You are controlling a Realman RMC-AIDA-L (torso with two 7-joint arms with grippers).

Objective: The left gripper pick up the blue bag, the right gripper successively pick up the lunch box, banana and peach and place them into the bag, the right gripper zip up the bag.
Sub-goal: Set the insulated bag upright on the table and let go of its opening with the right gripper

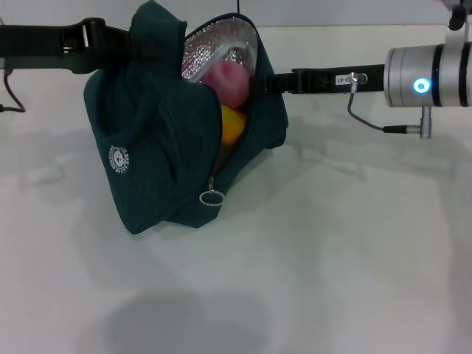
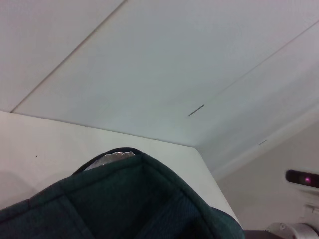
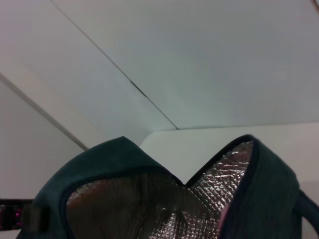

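The blue bag (image 1: 158, 140) stands tilted on the white table, its top corner lifted and bunched at the tip of my left gripper (image 1: 136, 43), which reaches in from the left. Its mouth gapes, showing the silver foil lining (image 1: 214, 46). The pink peach (image 1: 228, 81) sits in the opening, above the yellow-orange banana (image 1: 233, 127). My right gripper (image 1: 259, 81) reaches in from the right to the bag's rim beside the peach, and the fabric hides its tips. The lunch box is hidden. The bag (image 2: 129, 199) fills the lower left wrist view, and the right wrist view looks into its mouth (image 3: 149, 204).
The ring zip pull (image 1: 212, 198) hangs at the low end of the open zip. A thin cable (image 1: 369, 122) loops under my right arm's silver wrist (image 1: 428, 77). The white table (image 1: 332, 258) spreads in front and to the right of the bag.
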